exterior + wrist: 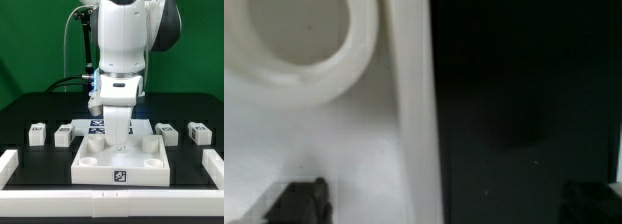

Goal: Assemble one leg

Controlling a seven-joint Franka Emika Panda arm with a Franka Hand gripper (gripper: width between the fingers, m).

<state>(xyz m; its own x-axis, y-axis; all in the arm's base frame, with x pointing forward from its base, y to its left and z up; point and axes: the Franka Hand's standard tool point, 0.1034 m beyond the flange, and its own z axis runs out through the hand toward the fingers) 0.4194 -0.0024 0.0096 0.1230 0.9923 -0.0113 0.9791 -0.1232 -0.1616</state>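
Looking at the exterior view first, the big white arm (pixel 118 50) fills the middle and comes straight down over the black table (pixel 30 105). Its own bulk hides most of the gripper (pixel 118 143), which straddles the back wall of the white tray-like part (pixel 120 172). That part is square, smooth plastic, with recessed corners and a small tag on its 6 o'clock wall. Behind it at 12 o'clock, the marker board (pixel 92 125) is partly covered by the arm.

Each leg lies loose on the table. One leg (pixel 38 133) and a neighbour leg (pixel 65 132) sit at roughly 10 o'clock from the tray. Another leg (pixel 166 131) and a last leg (pixel 197 131) sit at roughly 2 o'clock. They're all stubby white blocks, with tags too small to read.

The wrist view gives what the other one can't: the gripper (pixel 446 205) has its jaws well apart. The dark fingertips (pixel 295 202) are cut off by the frame. The tray's straight edge runs between them, next to a round recess (pixel 295 45). It's pretty blurry, so whether the tips touch anything isn't clear.
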